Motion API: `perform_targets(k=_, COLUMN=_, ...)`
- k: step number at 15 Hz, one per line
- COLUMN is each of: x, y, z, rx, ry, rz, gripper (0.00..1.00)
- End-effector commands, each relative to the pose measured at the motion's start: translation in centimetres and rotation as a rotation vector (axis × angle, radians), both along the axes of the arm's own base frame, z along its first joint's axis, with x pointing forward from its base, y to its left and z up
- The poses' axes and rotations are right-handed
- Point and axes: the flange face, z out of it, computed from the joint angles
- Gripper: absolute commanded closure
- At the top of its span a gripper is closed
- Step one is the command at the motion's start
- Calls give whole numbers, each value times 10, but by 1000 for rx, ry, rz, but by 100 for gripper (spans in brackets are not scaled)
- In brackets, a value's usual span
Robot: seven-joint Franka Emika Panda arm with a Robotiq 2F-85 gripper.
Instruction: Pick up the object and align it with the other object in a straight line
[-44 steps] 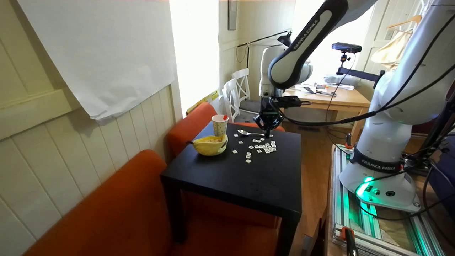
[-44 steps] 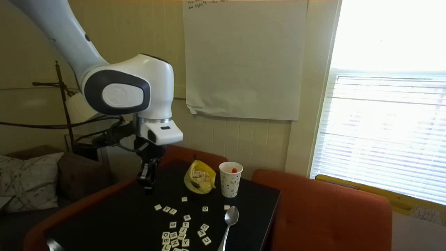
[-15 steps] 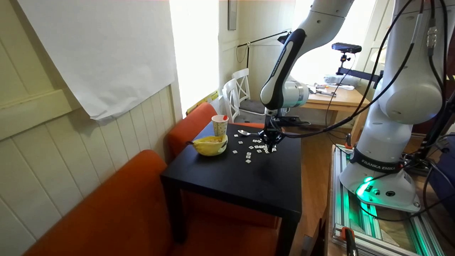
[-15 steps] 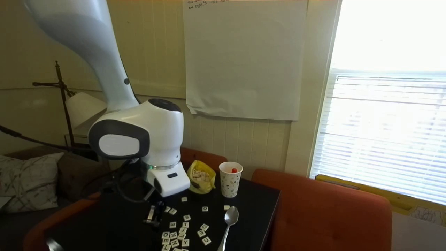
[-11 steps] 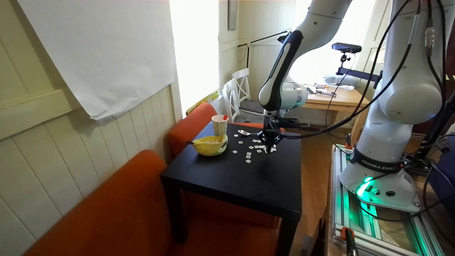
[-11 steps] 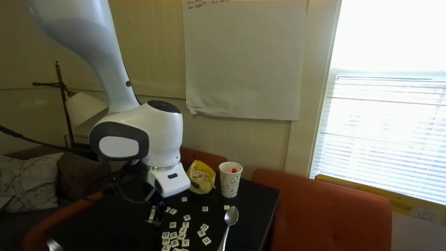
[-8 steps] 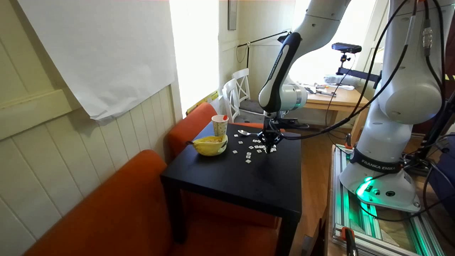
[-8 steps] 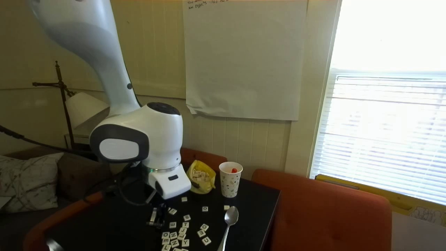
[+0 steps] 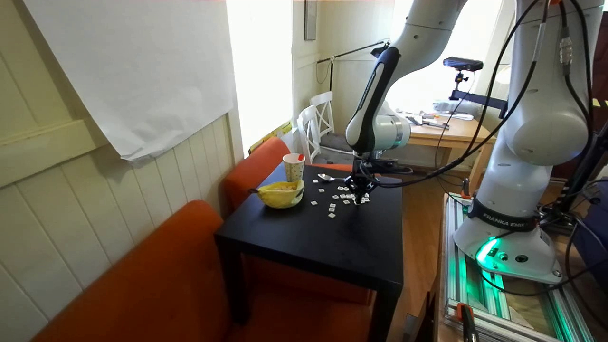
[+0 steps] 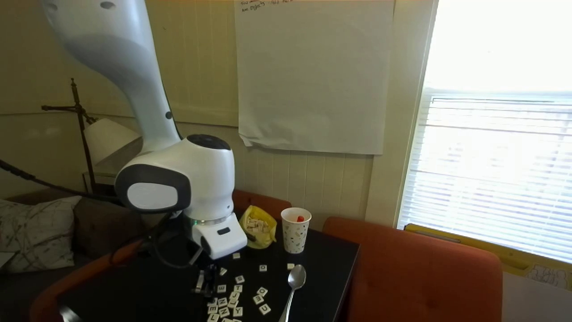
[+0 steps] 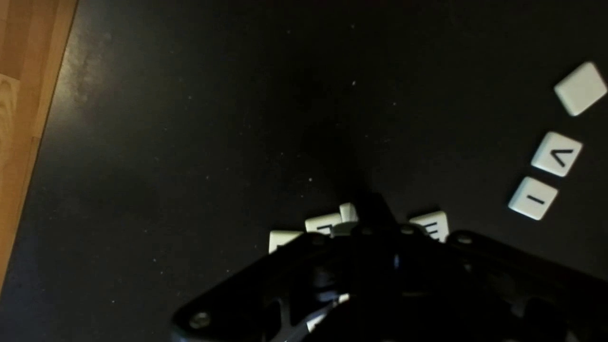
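Beside the tile cluster (image 10: 223, 302), a low gripper (image 9: 358, 199) with nothing plainly caught

Along the edge of the tile cluster on the black table (image 9: 308, 247), the gripper points down with its fingers (image 11: 377, 211) together, as far as the dark wrist view shows, and no tile can be made out pinched between them. Several pale tiles sit right by the fingers, partly hidden; contact cannot be judged. Their nearness makes them the likeliest objects to move, though the task names no letter. Joined fingers would suit nudging a flat tile along the surface; lifting would call for parting them, and the packed neighbours leave little room for that.

Off to the side, the V tile (image 11: 556, 154) and the I tile (image 11: 533, 198) lie just beside each other, the blank-faced tile (image 11: 581, 89) near them, all 3 in a rough slanting row. That may be the line to match, but it is a guess.

The spoon (image 10: 296, 278) lies flat near the tiles, and the cup (image 10: 295, 236) stands upright next to the yellow pouch (image 9: 280, 198), whose mouth gapes over pale pieces (image 10: 257, 225): presumably spare tiles, parked aside to leave working room.
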Motion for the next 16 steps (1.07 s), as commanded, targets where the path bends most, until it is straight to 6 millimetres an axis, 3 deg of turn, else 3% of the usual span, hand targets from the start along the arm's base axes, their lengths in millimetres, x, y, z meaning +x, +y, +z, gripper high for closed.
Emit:
perform_targets(k=1, x=3, y=-2, z=-6, rx=11, ry=2, rz=14, gripper=97)
perform_targets(k=8, x=1, y=0, z=-13, rx=52, ry=41, rz=92, gripper=97)
perform_targets(k=16, x=18, y=24, z=-14, rx=145, ry=86, rz=342, gripper=97)
